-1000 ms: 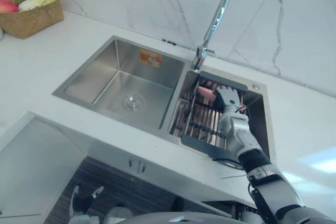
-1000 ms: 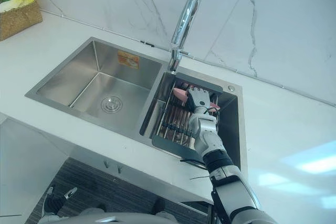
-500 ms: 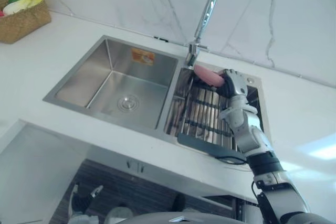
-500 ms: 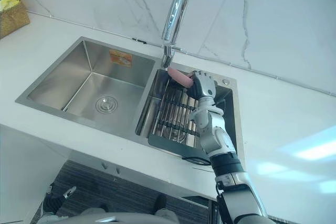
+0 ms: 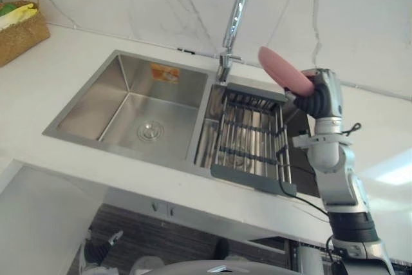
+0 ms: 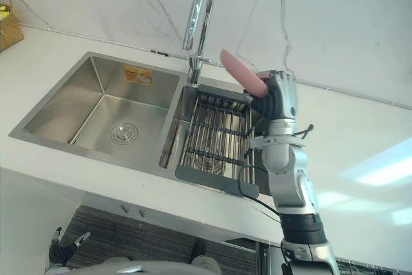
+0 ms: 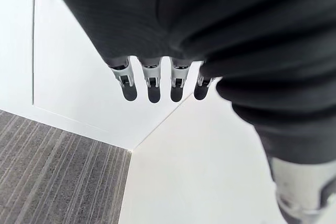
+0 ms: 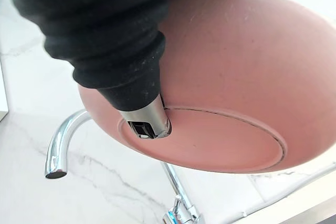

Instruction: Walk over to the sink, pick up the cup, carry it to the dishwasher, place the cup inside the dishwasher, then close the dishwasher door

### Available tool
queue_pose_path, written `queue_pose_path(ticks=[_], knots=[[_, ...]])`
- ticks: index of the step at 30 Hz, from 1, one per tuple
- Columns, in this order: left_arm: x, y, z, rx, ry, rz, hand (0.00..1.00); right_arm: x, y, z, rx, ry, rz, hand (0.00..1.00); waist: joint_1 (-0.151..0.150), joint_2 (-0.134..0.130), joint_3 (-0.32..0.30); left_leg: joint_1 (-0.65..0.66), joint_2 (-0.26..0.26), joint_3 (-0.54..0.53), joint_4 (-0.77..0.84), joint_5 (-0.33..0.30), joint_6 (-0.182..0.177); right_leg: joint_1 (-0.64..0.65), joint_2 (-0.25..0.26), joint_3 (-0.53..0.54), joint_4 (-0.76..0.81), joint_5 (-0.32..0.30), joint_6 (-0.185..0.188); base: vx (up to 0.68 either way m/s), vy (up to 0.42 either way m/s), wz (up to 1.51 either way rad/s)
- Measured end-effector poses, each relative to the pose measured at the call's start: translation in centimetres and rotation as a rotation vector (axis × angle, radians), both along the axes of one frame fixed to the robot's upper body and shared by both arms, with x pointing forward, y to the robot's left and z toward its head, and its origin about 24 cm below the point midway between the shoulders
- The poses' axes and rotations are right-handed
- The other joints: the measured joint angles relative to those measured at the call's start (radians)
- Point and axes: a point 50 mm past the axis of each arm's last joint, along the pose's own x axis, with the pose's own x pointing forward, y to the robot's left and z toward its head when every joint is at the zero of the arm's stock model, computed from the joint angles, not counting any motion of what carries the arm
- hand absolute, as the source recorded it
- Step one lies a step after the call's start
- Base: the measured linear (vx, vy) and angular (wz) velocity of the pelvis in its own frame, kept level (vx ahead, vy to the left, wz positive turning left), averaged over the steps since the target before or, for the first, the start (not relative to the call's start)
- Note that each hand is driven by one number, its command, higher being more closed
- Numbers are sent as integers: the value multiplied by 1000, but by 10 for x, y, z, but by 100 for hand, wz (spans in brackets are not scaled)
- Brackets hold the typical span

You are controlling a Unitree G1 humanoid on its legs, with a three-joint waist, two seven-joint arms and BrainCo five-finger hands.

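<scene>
The right hand [image 5: 320, 94] clamps the pink cup [image 5: 284, 70], thumb on its base and fingers hidden behind it, raised above the sink's [image 5: 129, 104] drying rack [image 5: 251, 136]. The left hand [image 7: 152, 85] hangs, fingers seemingly relaxed, over striped floor [image 7: 52, 171]. The counter [image 5: 38, 88] is white and the wall [image 5: 360, 24] marble, with a basket [image 5: 19, 30] cut off at the edge.

- A domestic-style kitchen: a stainless-steel double-bowl sink [image 5: 129, 104] is set into a white stone countertop [image 5: 45, 82].
- A tall curved chrome faucet [image 5: 237, 11] rises behind it against a white marble-veined wall [image 5: 360, 11].
- A dark grey wire drying rack [image 5: 251, 136] sits in the sink's right bowl.
- A woven wicker basket of produce [image 5: 22, 40] stands at the counter's far left.
</scene>
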Motion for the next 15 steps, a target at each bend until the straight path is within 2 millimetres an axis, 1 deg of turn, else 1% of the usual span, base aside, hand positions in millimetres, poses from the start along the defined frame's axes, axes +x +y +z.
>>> queue_pose_path(ticks=[1,2,4,5,7,8,9,10,11,12,13,14,15], knots=[[-1,-7,-2,-19,1,3,0,-1,0,2,-15,-9,10,100,2,21,1,-21,2,-15,69,-41,7,-4,11,31,0,6,-2,-85,54,-74],[0,-14,-4,-39,1,-10,0,-1,-1,4,-32,-14,10,100,4,37,2,-25,-1,-28,101,-68,14,-13,17,65,0,17,0,-94,68,-75],[1,-19,-4,-55,0,-37,0,-1,-2,5,-37,-25,2,100,-4,41,1,-26,-12,-22,110,-83,20,-30,17,101,0,30,2,-110,108,-70],[3,-22,-5,-67,-1,-67,0,-3,-5,7,-31,-45,-16,100,-11,35,2,-30,-26,-15,118,-93,31,-60,14,145,3,47,1,-102,103,-79],[7,-25,-5,-83,-6,-90,0,-8,-13,13,-21,-82,-55,100,-15,35,5,-52,-32,-1,144,-112,41,-118,9,195,48,48,0,-123,95,-79],[9,-25,-4,-81,-11,-105,0,-14,-20,15,-13,-114,-91,100,-24,30,7,-85,-40,15,169,-120,48,-174,3,224,94,39,-7,-197,140,-64],[11,-22,-3,-73,-14,-114,0,-19,-25,17,-8,-137,-123,100,-42,15,18,-98,-55,25,184,-119,56,-195,-7,224,111,18,-29,-182,115,-37],[12,-20,-3,-66,-12,-118,0,-22,-32,16,0,-144,-157,100,-60,-3,28,-101,-61,27,193,-113,62,-201,-12,208,104,-9,-61,-122,93,-34],[12,-18,-3,-64,-10,-110,0,-25,-38,11,25,-146,-201,100,-60,7,26,-92,-46,45,174,-84,77,-201,-9,108,101,-133,-189,-136,70,-78],[7,-13,-2,-59,-13,-77,0,-24,-34,12,29,-160,-189,100,-42,40,22,-72,4,106,117,-60,84,-208,-13,18,150,-226,-198,-152,66,-104],[5,-11,-2,-63,-15,-50,0,-22,-30,14,28,-174,-176,100,-35,41,24,-65,17,139,111,-61,82,-233,-29,-14,236,-222,-202,-147,51,-118],[2,-4,-1,-59,-19,-3,0,-19,-25,15,21,-195,-163,100,-26,44,26,-61,33,184,116,-61,83,-260,-73,-76,427,-233,-214,-103,43,-88],[-2,1,0,-52,-16,18,0,-17,-21,15,17,-199,-154,100,-20,40,23,-52,45,213,115,-61,82,-249,-106,-118,535,-264,-215,-64,38,-86]])
